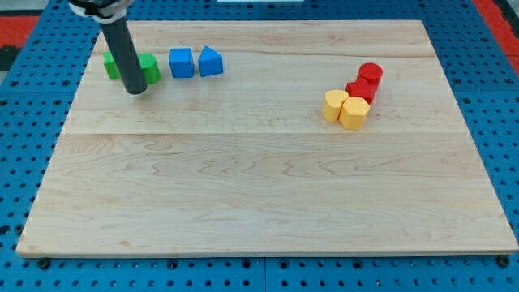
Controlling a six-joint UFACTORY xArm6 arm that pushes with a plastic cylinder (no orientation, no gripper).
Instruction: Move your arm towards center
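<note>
My dark rod comes down from the view's top left, and my tip (135,91) rests on the wooden board (259,186) near its top left corner. The rod stands in front of two green blocks: one (110,65) shows to its left and one (149,68) to its right, both partly hidden. Two blue blocks lie just right of them, a cube-like one (182,62) and a wedge-like one (210,62). At the view's right, a red cylinder (371,75) and a red block (360,90) touch two yellow blocks (335,105) (354,113).
The board lies on a blue pegboard table (32,97). A red area (16,20) shows at the top left corner of the view.
</note>
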